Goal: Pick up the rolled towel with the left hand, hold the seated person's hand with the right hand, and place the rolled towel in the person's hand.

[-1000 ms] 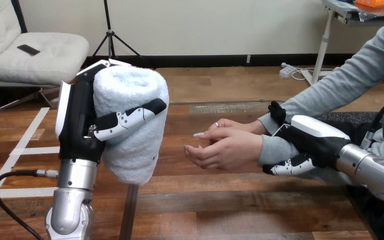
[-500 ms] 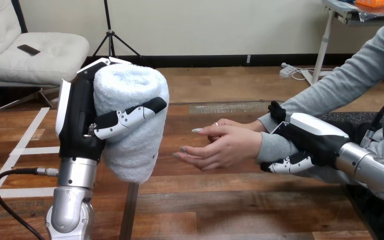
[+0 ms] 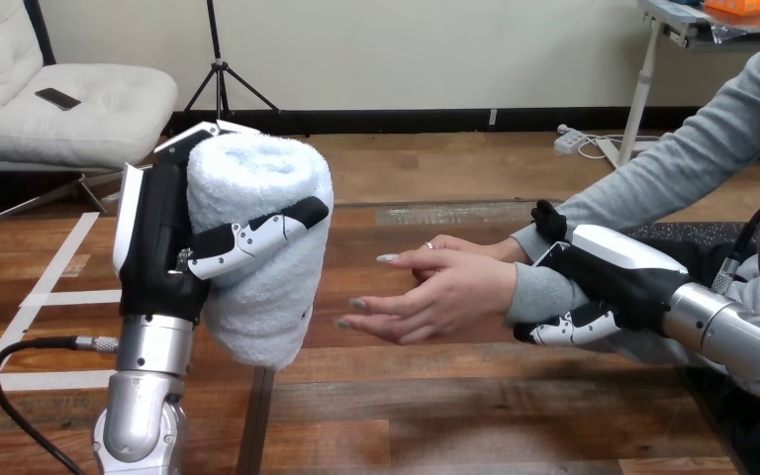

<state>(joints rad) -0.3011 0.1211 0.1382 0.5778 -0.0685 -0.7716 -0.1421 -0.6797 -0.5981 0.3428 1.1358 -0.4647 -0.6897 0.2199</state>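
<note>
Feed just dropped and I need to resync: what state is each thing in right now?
White rolled terry towel: roughly upright, held clear of the wooden table.
Left hand: shut round the towel.
Right hand: shut round the person's grey-sleeved wrist.
Person's nearer hand: open, empty, fingers towards the towel, not touching it.
</note>
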